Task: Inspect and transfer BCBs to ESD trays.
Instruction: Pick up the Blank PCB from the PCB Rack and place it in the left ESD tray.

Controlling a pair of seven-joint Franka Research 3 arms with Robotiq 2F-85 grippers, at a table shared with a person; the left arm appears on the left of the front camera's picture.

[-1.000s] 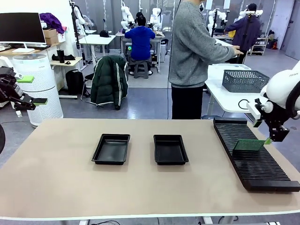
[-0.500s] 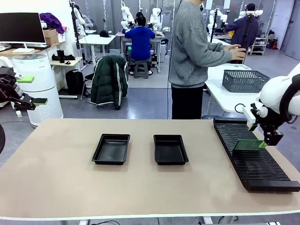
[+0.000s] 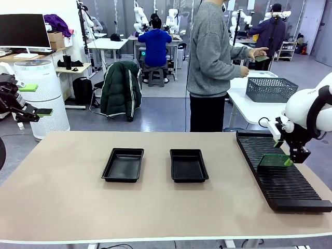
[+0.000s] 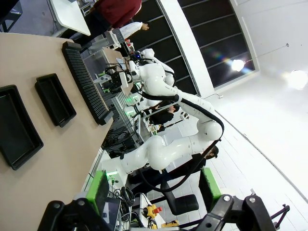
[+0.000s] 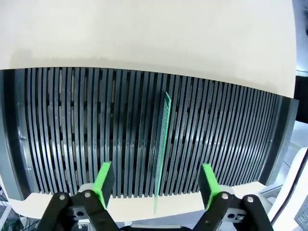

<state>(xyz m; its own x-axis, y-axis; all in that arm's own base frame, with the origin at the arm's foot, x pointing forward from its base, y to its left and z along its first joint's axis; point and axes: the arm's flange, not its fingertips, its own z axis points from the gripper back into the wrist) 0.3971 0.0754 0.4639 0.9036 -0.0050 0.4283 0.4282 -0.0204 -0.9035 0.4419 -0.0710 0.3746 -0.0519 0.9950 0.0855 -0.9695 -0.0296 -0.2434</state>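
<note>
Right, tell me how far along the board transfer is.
Nothing done yet: both ESD trays hold no boards. In hand: the right gripper straddles the one BCB standing in the slotted rack, pads apart, not gripping. Left: lifting, inspecting and traying it. The left gripper hangs open beyond the table's left edge.

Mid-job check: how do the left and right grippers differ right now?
The left gripper hangs off the left side of the table, with nothing between its fingers. The right gripper sits over the slotted rack, straddling an upright BCB, with its pads clear of the board. Both are open.
</note>
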